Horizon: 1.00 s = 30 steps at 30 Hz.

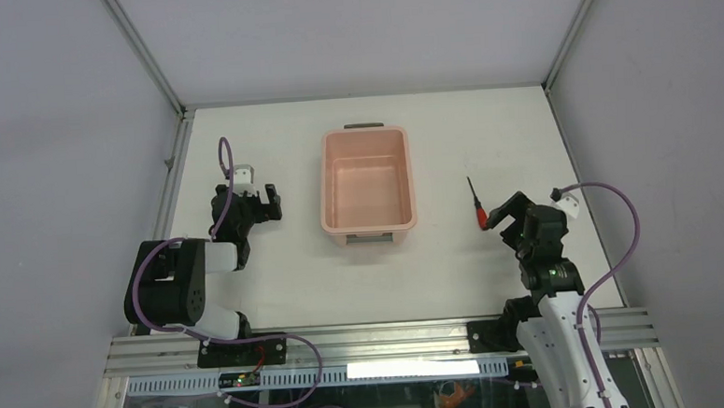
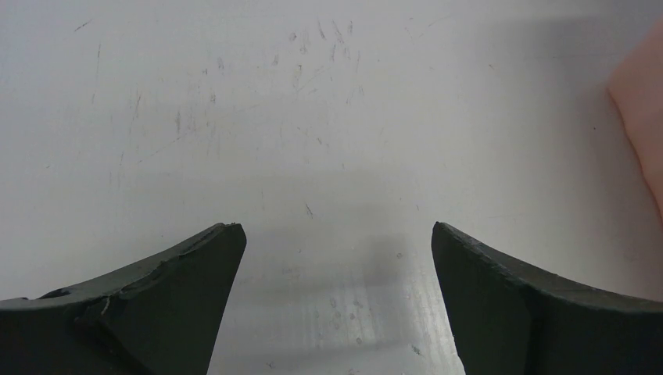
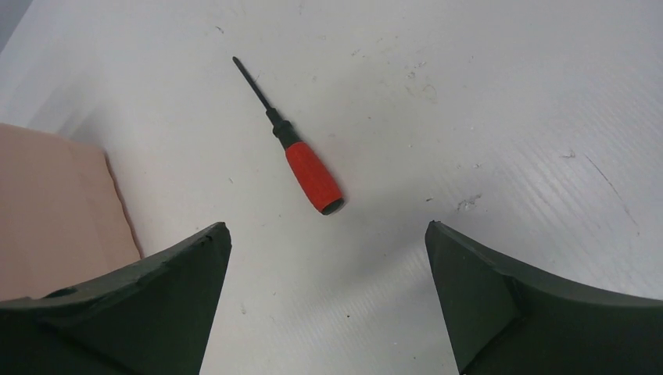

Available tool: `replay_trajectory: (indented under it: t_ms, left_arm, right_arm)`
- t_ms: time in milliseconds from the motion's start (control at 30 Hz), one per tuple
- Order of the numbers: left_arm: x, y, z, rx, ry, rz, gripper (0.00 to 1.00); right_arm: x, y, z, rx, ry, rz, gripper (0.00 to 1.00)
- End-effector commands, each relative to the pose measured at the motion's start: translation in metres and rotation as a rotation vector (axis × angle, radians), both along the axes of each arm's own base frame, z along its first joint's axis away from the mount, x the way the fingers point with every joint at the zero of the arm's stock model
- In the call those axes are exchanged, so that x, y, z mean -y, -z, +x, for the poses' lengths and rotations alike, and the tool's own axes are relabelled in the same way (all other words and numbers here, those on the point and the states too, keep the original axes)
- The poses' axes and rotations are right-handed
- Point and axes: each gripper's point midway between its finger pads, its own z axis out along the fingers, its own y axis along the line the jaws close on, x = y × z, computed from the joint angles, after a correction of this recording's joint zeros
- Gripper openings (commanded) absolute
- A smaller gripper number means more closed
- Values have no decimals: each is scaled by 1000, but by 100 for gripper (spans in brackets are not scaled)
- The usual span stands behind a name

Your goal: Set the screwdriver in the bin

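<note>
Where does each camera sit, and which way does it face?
Top external: above and behind, looking down at the table, bin and screwdriver; left arm and right arm show.
Left wrist: on the left arm, facing the table through the open left gripper.
Right wrist: on the right arm, facing the screwdriver past the open right gripper.
Shared: top and right wrist both show the screwdriver.

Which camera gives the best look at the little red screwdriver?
The right wrist view: the screwdriver lies large and whole ahead of the right gripper. The top external view shows it tiny; the left wrist view misses it.
</note>
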Motion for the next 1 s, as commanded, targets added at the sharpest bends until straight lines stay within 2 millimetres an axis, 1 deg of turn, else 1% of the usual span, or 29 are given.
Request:
replay_trajectory:
  t_ms: [0, 100, 167, 200, 267, 300, 367, 433, 467, 500, 533, 567, 600, 667, 733, 800, 867, 933, 967]
  left_arm:
    - [1, -25, 16, 94, -9, -19, 99]
    - [2, -25, 16, 95, -7, -19, 99]
    - [1, -25, 16, 94, -10, -18, 99]
    - [1, -25, 15, 93, -9, -18, 99]
    - [2, -25, 16, 95, -8, -19, 99]
    - [1, -25, 16, 94, -8, -19, 99]
    - [1, -25, 16, 93, -8, -19, 99]
    - [2, -25, 16, 95, -8, -19, 99]
    - [1, -25, 16, 94, -9, -18, 99]
    - [2, -25, 16, 94, -8, -19, 99]
    - [1, -25, 16, 94, -9, -18, 99]
    - [2, -25, 15, 93, -8, -19, 99]
    - [1, -25, 16, 93, -9, -18, 99]
    - [1, -25, 16, 94, -9, -18, 99]
    - [1, -25, 16, 94, -9, -18, 99]
    - [1, -25, 16, 94, -8, -19, 99]
    - [2, -25, 16, 94, -8, -19, 99]
    - [2, -25, 16, 94, -8, -19, 99]
    - [2, -25, 16, 94, -8, -19, 99]
  right_arm:
    - [12, -36, 10, 79, 36, -57, 99]
    - [9, -72, 17, 140, -35, -117, 99]
    - [4, -103, 24, 199, -104, -170, 99]
    - [5, -119, 28, 225, -111, -188, 99]
    - [3, -149, 35, 240, -149, -231, 99]
    - [2, -163, 40, 229, -186, -262, 99]
    - [-6, -182, 54, 172, -282, -301, 99]
    - [-8, -193, 66, 55, -339, -317, 99]
    - [-7, -214, 74, 23, -347, -324, 99]
    - [-7, -206, 86, -88, -371, -318, 99]
    - [-6, -205, 91, -168, -386, -309, 99]
    - [-6, -199, 94, -264, -402, -292, 99]
    - [-5, -185, 87, -401, -422, -262, 99]
    - [2, -160, 88, -614, -413, -242, 99]
    - [7, -124, 87, -798, -421, -230, 99]
    - [8, -91, 89, -898, -442, -221, 99]
    - [8, -59, 91, -947, -454, -216, 99]
    - [6, -27, 89, -1001, -472, -194, 98]
    - [4, -17, 89, -1009, -482, -184, 98]
